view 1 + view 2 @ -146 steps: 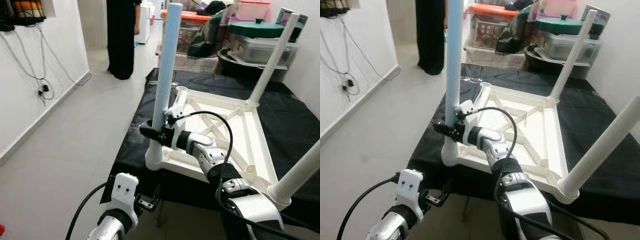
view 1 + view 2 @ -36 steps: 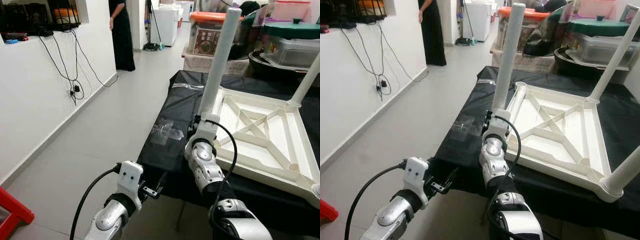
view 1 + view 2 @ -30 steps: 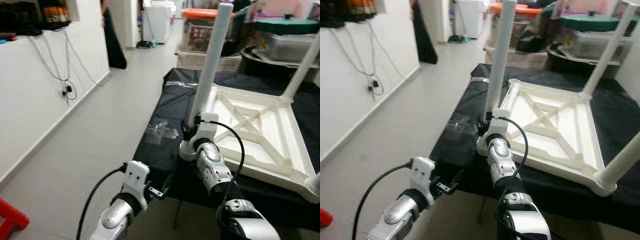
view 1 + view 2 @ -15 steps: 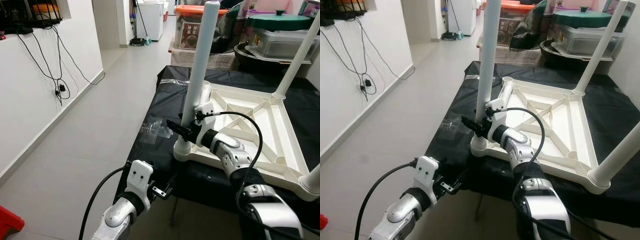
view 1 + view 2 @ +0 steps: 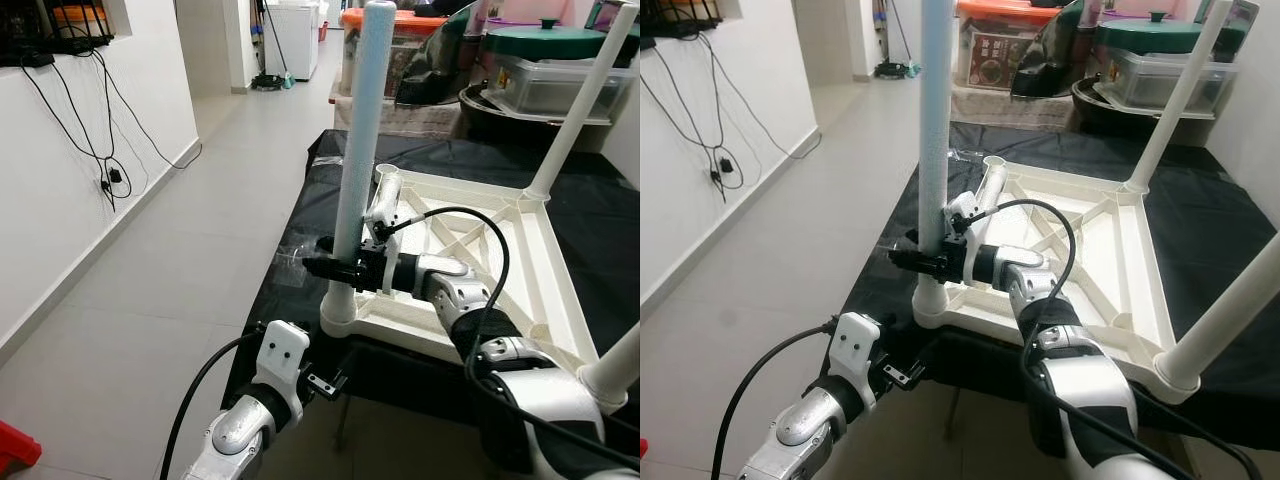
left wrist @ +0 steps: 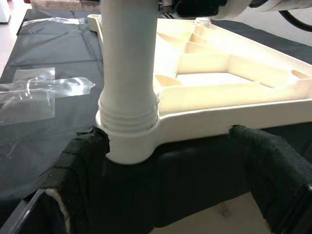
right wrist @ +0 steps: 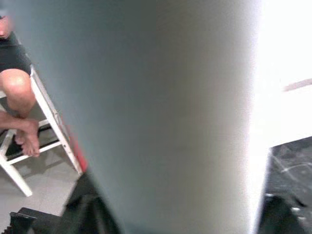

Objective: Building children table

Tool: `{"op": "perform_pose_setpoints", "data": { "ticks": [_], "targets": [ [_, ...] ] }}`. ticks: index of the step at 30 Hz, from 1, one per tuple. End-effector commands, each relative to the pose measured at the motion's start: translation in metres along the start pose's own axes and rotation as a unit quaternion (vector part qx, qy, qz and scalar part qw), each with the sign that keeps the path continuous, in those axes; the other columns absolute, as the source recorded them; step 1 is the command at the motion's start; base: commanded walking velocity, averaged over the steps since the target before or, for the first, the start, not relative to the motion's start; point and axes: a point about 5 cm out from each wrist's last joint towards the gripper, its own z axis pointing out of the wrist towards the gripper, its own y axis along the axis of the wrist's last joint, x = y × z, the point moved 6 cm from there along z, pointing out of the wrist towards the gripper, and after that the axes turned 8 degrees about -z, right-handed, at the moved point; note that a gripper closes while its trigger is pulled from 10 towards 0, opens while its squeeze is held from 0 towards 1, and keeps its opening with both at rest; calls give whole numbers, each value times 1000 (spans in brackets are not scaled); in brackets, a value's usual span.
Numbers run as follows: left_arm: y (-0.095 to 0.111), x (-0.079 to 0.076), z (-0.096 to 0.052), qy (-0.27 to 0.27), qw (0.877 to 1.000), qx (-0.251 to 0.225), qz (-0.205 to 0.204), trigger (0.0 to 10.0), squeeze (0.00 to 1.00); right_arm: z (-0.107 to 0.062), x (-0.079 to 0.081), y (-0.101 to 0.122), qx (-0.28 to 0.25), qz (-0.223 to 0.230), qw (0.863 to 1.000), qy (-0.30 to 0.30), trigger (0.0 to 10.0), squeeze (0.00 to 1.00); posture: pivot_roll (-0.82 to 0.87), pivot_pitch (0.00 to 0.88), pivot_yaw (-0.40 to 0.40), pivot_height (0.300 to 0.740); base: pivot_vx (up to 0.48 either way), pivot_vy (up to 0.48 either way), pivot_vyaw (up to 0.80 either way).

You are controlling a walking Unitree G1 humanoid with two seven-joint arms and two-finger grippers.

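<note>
A white children's table (image 5: 545, 290) lies upside down on a black-covered bench (image 5: 320, 200). One white leg (image 5: 358, 150) stands upright in its near left corner socket (image 6: 127, 141). My right gripper (image 5: 328, 268) is shut on this leg just above the socket, and the leg (image 7: 161, 117) looms close in the right wrist view. Two more legs (image 5: 580, 100) (image 5: 615, 370) rise from the right corners. A short open socket (image 5: 385, 185) stands at the far left corner. My left gripper (image 5: 335, 383) hangs open at the bench's front edge, its fingers (image 6: 73, 185) spread wide before the socket.
Lidded storage bins (image 5: 545, 70) and an orange-lidded box (image 5: 365, 45) crowd the back. A clear plastic bag (image 5: 292, 265) lies on the cloth by the leg. Cables hang on the white wall (image 5: 100, 150) at left, beside open grey floor. A person's bare leg (image 7: 19, 97) rests by a white stool.
The camera has shifted. My right forearm has turned a little while the gripper stays on the leg's base. The left arm has kept its place.
</note>
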Motion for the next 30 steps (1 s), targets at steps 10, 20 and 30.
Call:
{"op": "perform_pose_setpoints", "data": {
  "ticks": [10,20,30],
  "targets": [
    [-4,1,-3,1,1000,12,1,10000,0,13,-27,-13,7,13,981,-192,0,0,74,0,-82,740,0,0,0],
    [-3,5,-2,4,1000,11,5,10000,0,-56,-84,-35,39,60,821,-566,0,0,65,0,-78,740,0,0,0],
    [-5,5,-4,6,1000,14,7,10000,0,-57,-70,-41,17,102,746,-658,10000,0,73,0,-83,740,0,0,0]
  ]
}}
